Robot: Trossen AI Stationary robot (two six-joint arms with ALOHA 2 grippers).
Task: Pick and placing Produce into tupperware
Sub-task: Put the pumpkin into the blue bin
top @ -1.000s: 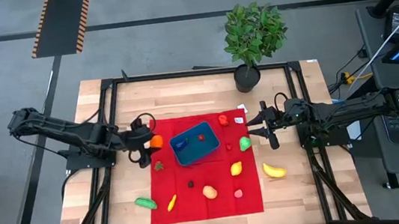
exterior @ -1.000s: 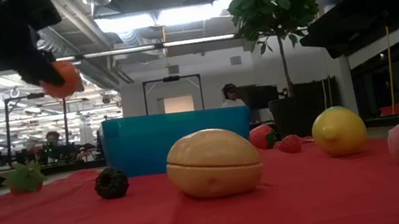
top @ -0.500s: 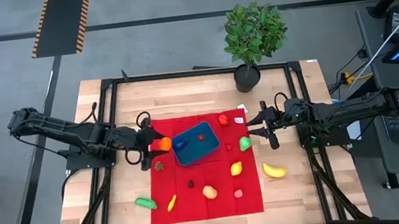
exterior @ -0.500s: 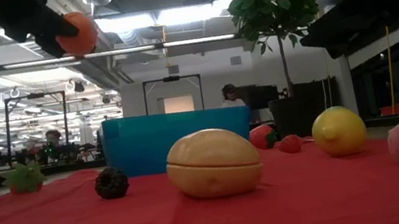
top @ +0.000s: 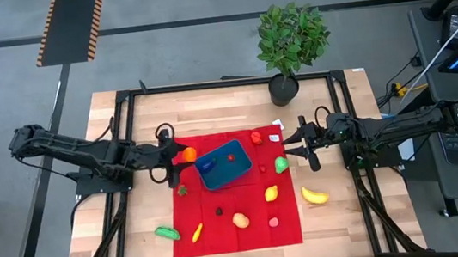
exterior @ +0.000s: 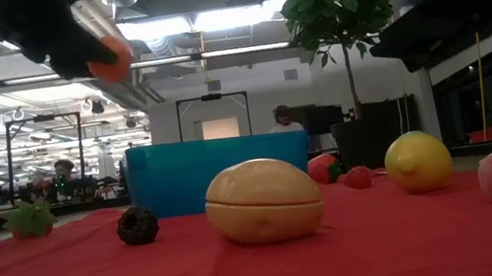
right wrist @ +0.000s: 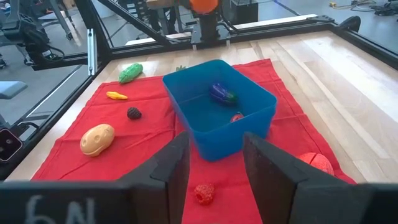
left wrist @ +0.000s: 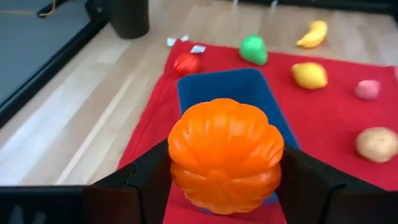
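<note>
high view first: the left gripper (top: 179, 157) holds an orange pumpkin-shaped toy (top: 189, 155) above the red cloth (top: 236, 231), just beside the blue tupperware (top: 224, 167) on its left-arm side. left wrist view shows the jaws clamped on both sides of the ribbed orange toy (left wrist: 226, 154), with the tupperware (left wrist: 228, 89) lying past it. low view has the toy (exterior: 113, 58) high in the air, well above the container wall (exterior: 217, 168).

the right gripper (top: 294, 149) hangs at the cloth's far right-arm edge, near a green fruit (top: 281, 165); right wrist view shows its two fingers (right wrist: 171, 167) apart with nothing between them.

inside the tupperware (right wrist: 219, 118) lie a dark purple piece (right wrist: 222, 94) and a small red one (right wrist: 236, 117). on the cloth around it: a red fruit (top: 256, 137), a yellow lemon (top: 271, 194), a tan potato (top: 240, 221), a pink piece (top: 273, 223), a small dark berry (top: 218, 210) and an orange-yellow pepper (top: 197, 233). a banana (top: 314, 195) sits off the cloth on the wooden table (top: 210, 113), and a green vegetable lies at the cloth's edge. a potted plant (top: 290, 44) stands at the table's far edge.
</note>
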